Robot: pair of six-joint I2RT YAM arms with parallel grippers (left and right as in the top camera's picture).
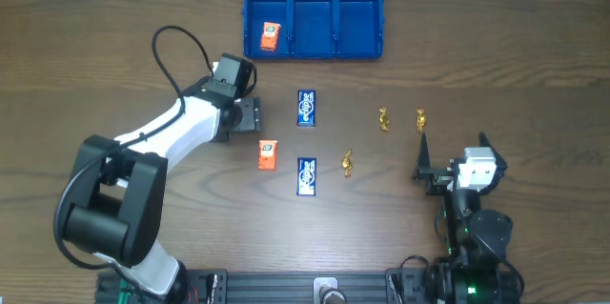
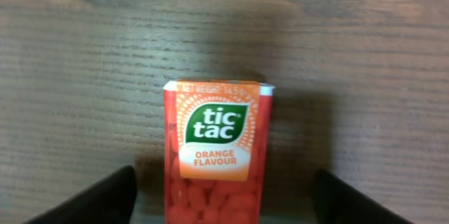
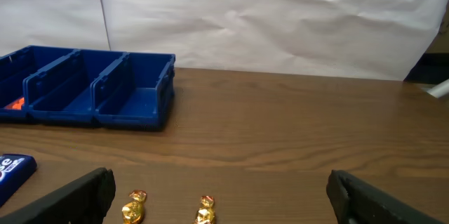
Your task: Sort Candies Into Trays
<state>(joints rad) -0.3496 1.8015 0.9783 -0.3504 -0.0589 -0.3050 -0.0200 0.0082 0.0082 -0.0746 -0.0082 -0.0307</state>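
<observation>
**Top view:** early stage by my read, approx 1 of 8 pcs sorted. Tray point(image 1: 314, 54) sits top centre w/ 3 compartments. The left one holds the sorted box point(image 1: 270, 36), orange; mid & right ones are bare. Not yet sorted, on the table point(image 1: 534, 75): loose box point(image 1: 269, 154), also orange, just left of centre; 2 blue packs point(image 1: 306, 109) right of it; 3 gold candies point(image 1: 383, 119) further right. Left gripper point(image 1: 246, 116) shows up-left of the loose box. Right gripper point(image 1: 452, 147) is lower right, well apart from all candy.

**Left wrist view:** another orange box point(image 2: 219, 147), hidden under the arm in the top view, lies flat at lower centre, between the left gripper's fingers point(image 2: 98, 199). Jaws are wide apart and nothing is gripped yet. Prob. next: close on it, then take it to the left compartment w/ its twin.

**Right wrist view:** right gripper point(image 3: 224, 203) is spread wide w/ nothing held. Tray point(image 3: 133, 87) is upper left; an orange sliver of the sorted box point(image 3: 12, 103) shows in the leftmost compartment, the other 2 are bare. 2 gold candies point(image 3: 133, 206) at the bottom edge, a blue pack corner point(image 3: 14, 171) at the left edge.
</observation>
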